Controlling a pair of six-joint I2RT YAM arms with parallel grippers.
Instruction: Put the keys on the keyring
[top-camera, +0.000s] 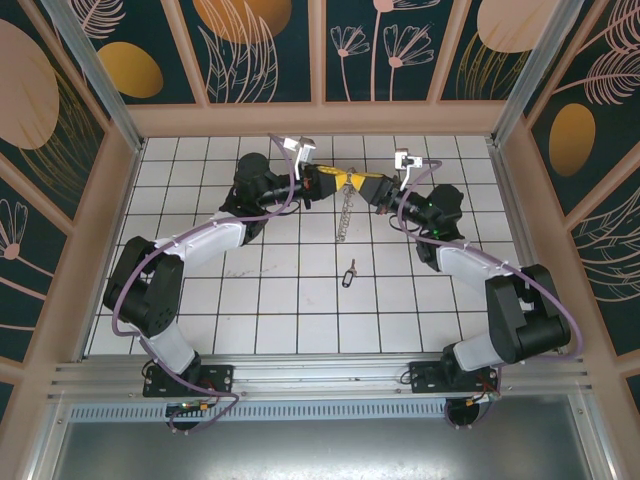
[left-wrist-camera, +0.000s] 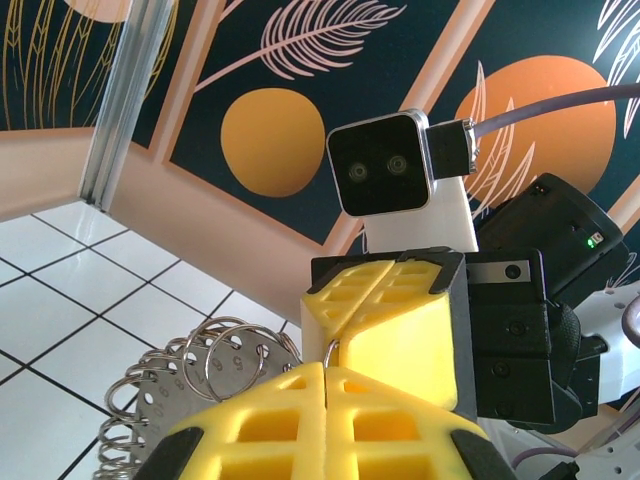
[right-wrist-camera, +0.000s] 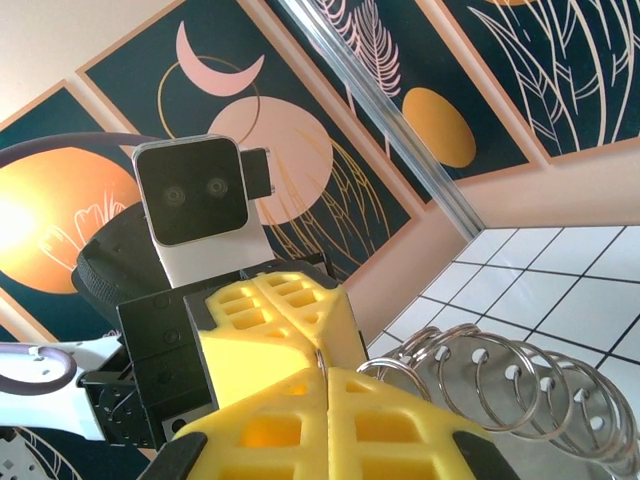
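The keyring (top-camera: 345, 215) hangs as a chain-like strand from where both grippers meet at the back middle of the tiled floor. My left gripper (top-camera: 335, 181) and right gripper (top-camera: 362, 185) face each other tip to tip, each shut on the ring's thin wire. In the left wrist view my yellow fingertips (left-wrist-camera: 325, 372) pinch the wire, with the split rings and grey tags of the keyring (left-wrist-camera: 235, 365) hanging to the left. The right gripper (right-wrist-camera: 327, 378) pinches the same wire, the keyring's rings (right-wrist-camera: 466, 391) to its right. The tiny dark key (top-camera: 349, 275) lies alone on the floor below them.
Peach-coloured walls (top-camera: 320, 118) with leaf panels close in the tiled floor (top-camera: 250, 300) at the back and sides. An aluminium rail (top-camera: 320, 375) runs along the near edge by the arm bases. Open tiles surround the key.
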